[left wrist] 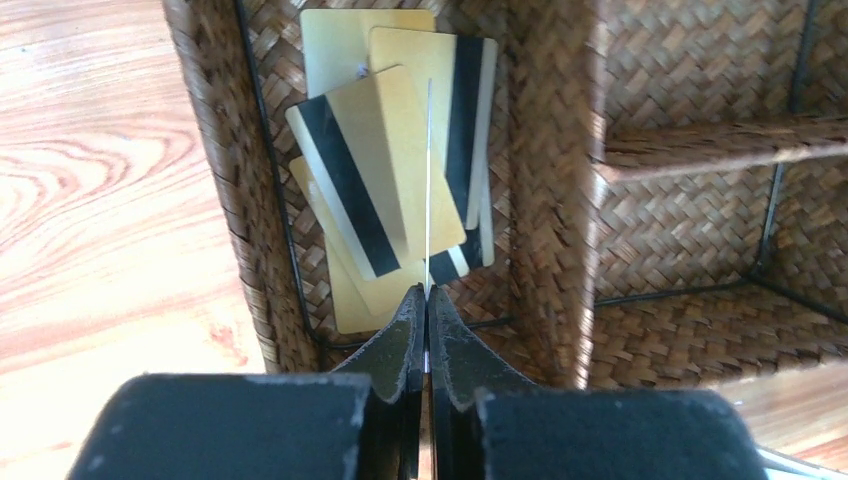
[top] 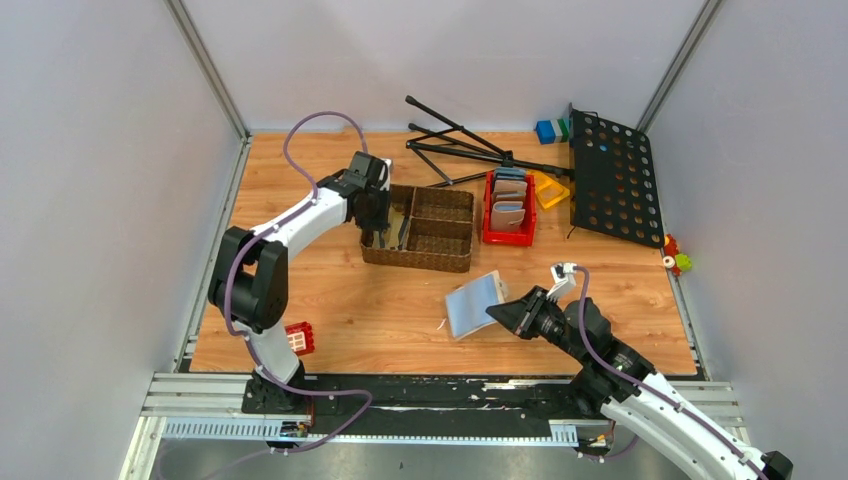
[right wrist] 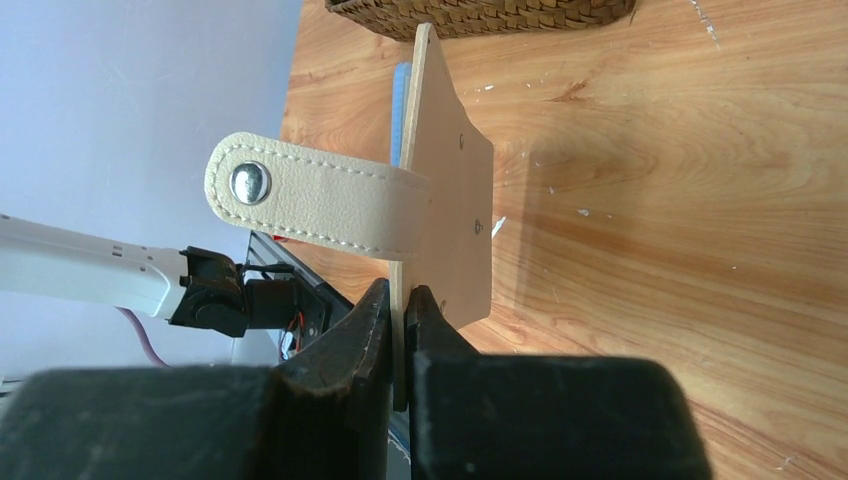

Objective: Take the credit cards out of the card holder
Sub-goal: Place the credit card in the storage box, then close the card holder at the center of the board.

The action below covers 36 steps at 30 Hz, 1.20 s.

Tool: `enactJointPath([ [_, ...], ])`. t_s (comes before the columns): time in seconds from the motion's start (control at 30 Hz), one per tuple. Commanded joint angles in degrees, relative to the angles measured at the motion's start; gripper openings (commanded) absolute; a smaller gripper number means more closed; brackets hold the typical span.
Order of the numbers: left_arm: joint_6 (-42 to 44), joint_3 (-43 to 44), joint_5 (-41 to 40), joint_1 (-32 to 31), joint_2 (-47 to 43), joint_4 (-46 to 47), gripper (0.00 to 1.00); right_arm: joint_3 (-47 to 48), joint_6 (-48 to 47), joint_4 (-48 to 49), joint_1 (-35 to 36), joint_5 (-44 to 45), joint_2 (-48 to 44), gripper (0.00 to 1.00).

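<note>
In the middle of the frame we see our left gripper (top: 385,235) pointing down into the left end of a woven basket (top: 420,262). Lower, right of centre, our right gripper (top: 503,312) pinches the edge of the open card holder (top: 472,305), which is tilted above the wooden table (top: 330,290). A red bin (top: 508,238) of wallets (top: 508,212) sits just right of the basket.
</note>
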Motion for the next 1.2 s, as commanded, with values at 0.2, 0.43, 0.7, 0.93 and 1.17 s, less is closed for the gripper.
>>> enactJointPath([
  [0.2, 1.95, 4.44, 1.00, 1.70, 1.74, -4.44, 0.29, -1.32, 1.23, 1.45, 0.03, -0.69, 0.50, 0.00],
  [0.43, 1.41, 1.77, 1.15, 1.71, -5.45, -5.67, 0.45, -0.27, -0.78, -5.90, 0.01, 4.19, 2.08, 0.00],
  [0.7, -0.01, -0.87, 0.37, 1.58, -14.31, -7.18, 0.81, 6.24, -7.60, -14.32, 0.06, 10.21, 13.73, 0.00],
  [0.93, -4.27, -7.20, -1.25, -3.90, -23.39, -5.06, 0.84, 14.73, -11.86, -18.82, 1.14, 15.92, 31.42, 0.00],
  [1.17, -8.15, -15.70, 0.96, -9.81, -31.45, -0.85, 0.84, 23.05, -11.54, -24.95, 9.75, 28.03, 45.91, 0.00],
])
